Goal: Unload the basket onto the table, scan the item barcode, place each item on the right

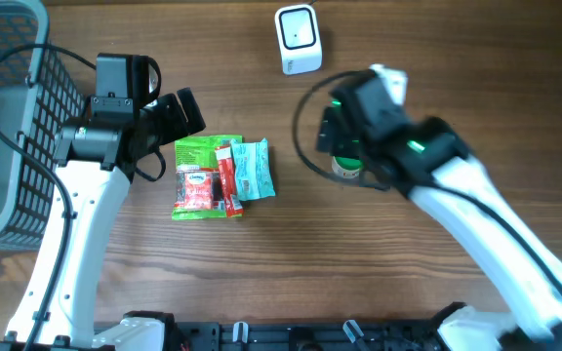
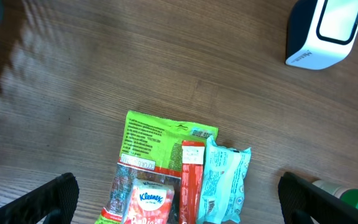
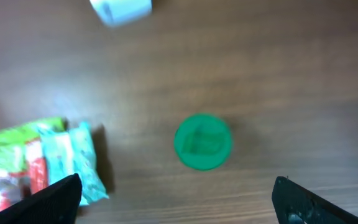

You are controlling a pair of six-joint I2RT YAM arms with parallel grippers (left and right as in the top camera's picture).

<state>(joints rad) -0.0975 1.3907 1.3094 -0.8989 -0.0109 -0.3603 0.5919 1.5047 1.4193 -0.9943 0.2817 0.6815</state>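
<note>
Green-capped bottle upright on table, directly under right gripper — jaws spread wide, nothing held. Left gripper likewise spread, over snack packets. Risk: off-centre closure tips bottle; scanner well apart — barcode may end up facing away from it.

The green-capped bottle stands upright, apparently untouched, apart from the white scanner.

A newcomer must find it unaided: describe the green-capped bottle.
Find the white scanner at the far side. Closer in, right of the packet heap, the bottle stands alone. It alone is round and green-lidded; its neighbours are flat wrappers.
</note>
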